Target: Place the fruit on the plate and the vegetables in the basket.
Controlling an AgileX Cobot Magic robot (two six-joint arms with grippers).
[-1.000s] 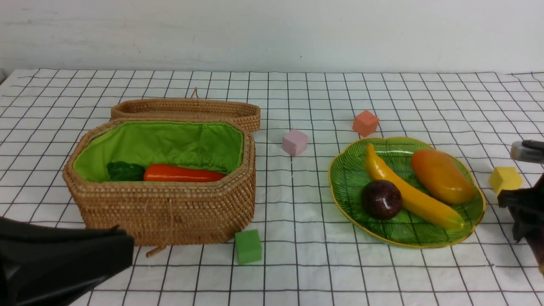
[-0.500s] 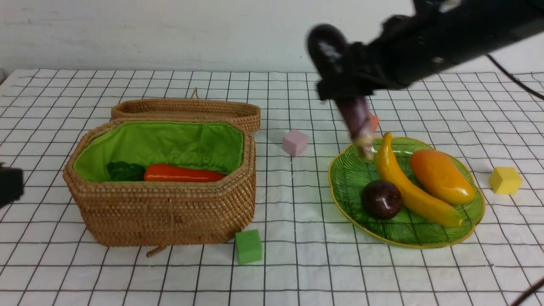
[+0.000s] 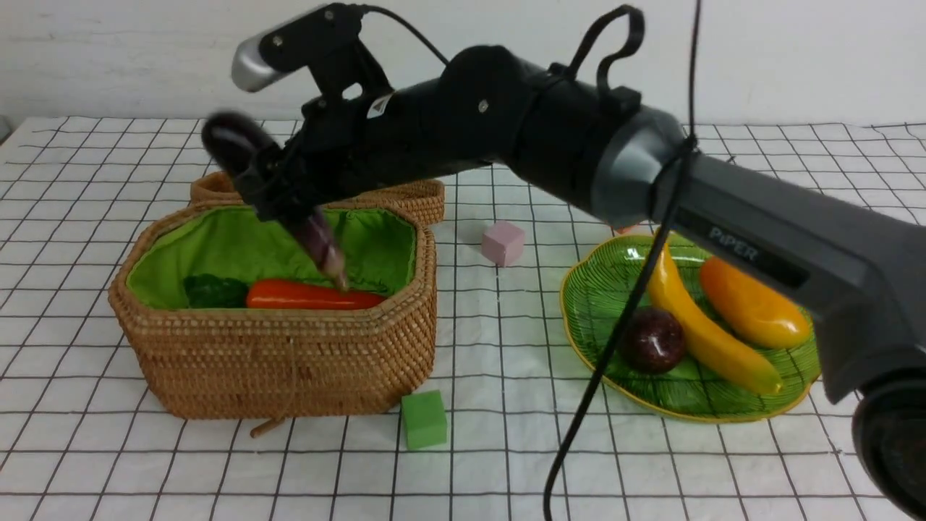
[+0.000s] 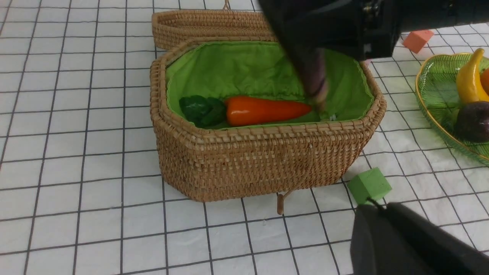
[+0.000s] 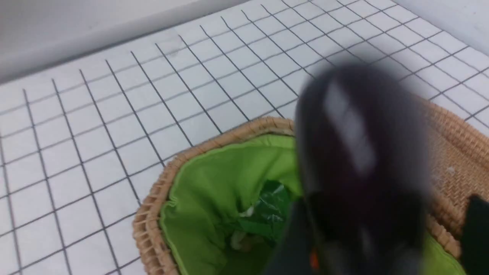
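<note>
The wicker basket (image 3: 275, 354) with green lining stands open at the left, and the carrot (image 3: 311, 295) lies inside it. My right gripper (image 3: 278, 184) hangs over the basket with the blurred dark purple eggplant (image 3: 322, 246) between its jaws, tip down above the carrot. In the right wrist view the eggplant (image 5: 355, 152) stands clear of one finger (image 5: 473, 229), so the jaws are open. On the green plate (image 3: 593, 304) lie the banana (image 3: 709, 340), the mango (image 3: 752, 300) and the maroon fruit (image 3: 653, 340). My left gripper (image 4: 376, 208) is shut and empty, raised in front of the basket.
The basket's lid (image 3: 405, 195) lies behind it. A green cube (image 3: 424, 418) sits in front of the basket, a pink cube (image 3: 502, 242) between basket and plate. My right arm spans above the plate, and its cable (image 3: 608, 347) hangs down across the plate.
My right arm has swept left from above the plate to above the basket, carrying the eggplant. Its jaws have widened. The left arm has left the front view.
</note>
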